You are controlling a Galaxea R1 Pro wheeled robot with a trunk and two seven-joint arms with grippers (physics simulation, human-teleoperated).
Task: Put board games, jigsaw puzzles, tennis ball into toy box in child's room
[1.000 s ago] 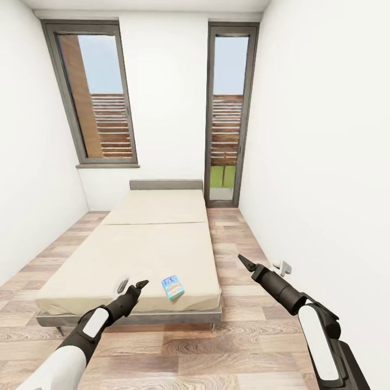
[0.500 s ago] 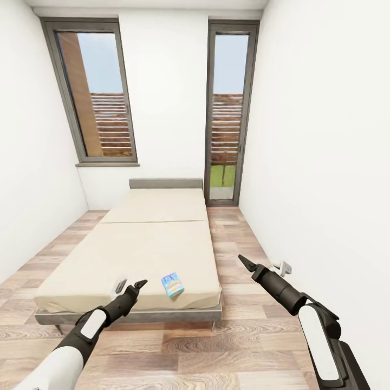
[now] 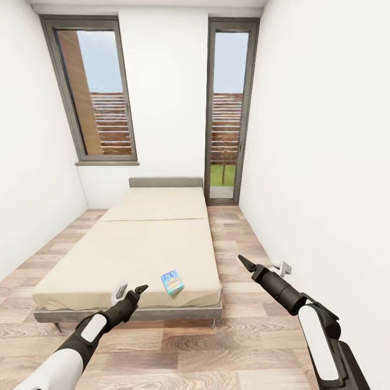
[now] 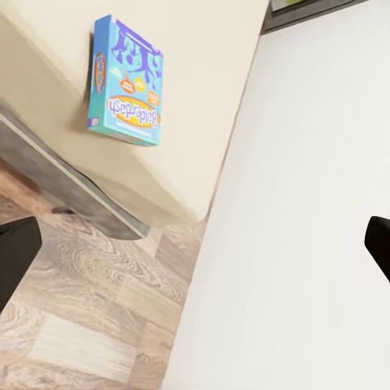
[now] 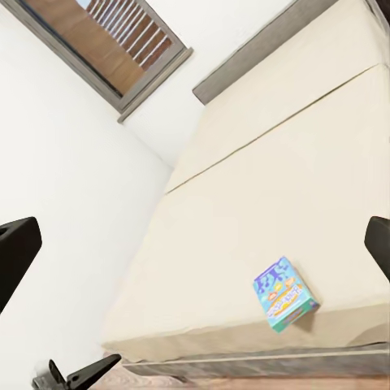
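Head view first: I'm facing the bed (image 3: 146,244), cream mattress in two sections with a low grey headboard (image 3: 165,182) against the far white wall. A small blue board game (image 3: 172,282) lies flat near the foot corner of the mattress, on my right-hand side of it. My left gripper (image 3: 130,290) hangs over the foot edge of the bed, just beside the box but apart from it, jaws spread and holding nothing. My right gripper (image 3: 245,264) hovers over the wood-plank floor (image 3: 238,346) between the bed and the right wall; its tips are wide apart. A white part of that gripper shows just beside its jaws. Two tall grey-framed windows (image 3: 97,89) stand behind the bed. Nothing lies between my left gripper and the box.

Left wrist view: the blue board game (image 4: 126,81) rests on the mattress near the edge, with the grey bed frame (image 4: 65,183) and plank floor below it. My dark fingertips (image 4: 16,256) sit at opposite edges of the picture, wide apart, empty.

Right wrist view: I'm looking across the whole mattress; the box (image 5: 284,294) lies close to the foot edge. Here my fingertips (image 5: 18,248) are spread wide too, gripping nothing. The left gripper (image 5: 77,375) pokes in at the mattress corner.
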